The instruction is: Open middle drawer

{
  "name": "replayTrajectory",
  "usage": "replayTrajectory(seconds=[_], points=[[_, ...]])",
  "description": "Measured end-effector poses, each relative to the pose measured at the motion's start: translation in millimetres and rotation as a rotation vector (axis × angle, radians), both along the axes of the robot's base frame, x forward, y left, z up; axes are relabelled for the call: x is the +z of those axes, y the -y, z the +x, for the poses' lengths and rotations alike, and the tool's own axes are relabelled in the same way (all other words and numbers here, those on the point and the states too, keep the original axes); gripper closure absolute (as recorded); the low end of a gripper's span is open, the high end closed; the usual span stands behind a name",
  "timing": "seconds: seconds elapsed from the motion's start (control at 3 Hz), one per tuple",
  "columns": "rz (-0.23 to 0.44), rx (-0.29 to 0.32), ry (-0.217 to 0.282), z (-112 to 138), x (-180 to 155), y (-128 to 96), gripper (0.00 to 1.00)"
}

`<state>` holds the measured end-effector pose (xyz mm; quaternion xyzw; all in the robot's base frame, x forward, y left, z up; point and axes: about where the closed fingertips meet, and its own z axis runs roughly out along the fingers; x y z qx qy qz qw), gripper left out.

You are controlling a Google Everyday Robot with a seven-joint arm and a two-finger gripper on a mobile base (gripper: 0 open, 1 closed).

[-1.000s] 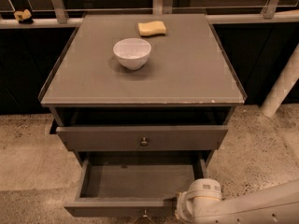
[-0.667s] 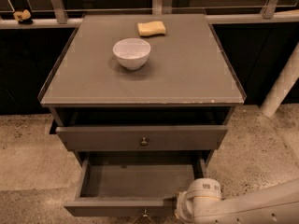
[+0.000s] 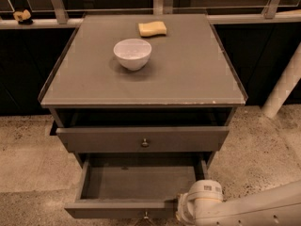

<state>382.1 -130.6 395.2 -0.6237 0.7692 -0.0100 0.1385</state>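
The middle drawer (image 3: 141, 182) is pulled far out of the grey-brown cabinet, and its inside shows empty. Its front panel (image 3: 117, 209) sits at the bottom edge of the view, with the small round knob (image 3: 146, 215) just showing. The upper drawer (image 3: 141, 139) above it stands slightly out, with its knob (image 3: 145, 142) at centre. The lowest drawer is out of view. My gripper (image 3: 184, 208) is at the right end of the open drawer's front, below the white wrist housing (image 3: 202, 200). The arm reaches in from the bottom right.
A white bowl (image 3: 133, 53) and a yellow sponge (image 3: 152, 28) sit on the cabinet top (image 3: 188, 74). A white post (image 3: 282, 86) stands to the right on the speckled floor (image 3: 28, 159). A railing with dark panels runs behind.
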Motion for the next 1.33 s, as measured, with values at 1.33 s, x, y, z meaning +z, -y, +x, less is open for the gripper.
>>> replayTrajectory(seconds=[1.33], points=[[0.0,0.0,0.0,0.0,0.0,0.0,0.0]])
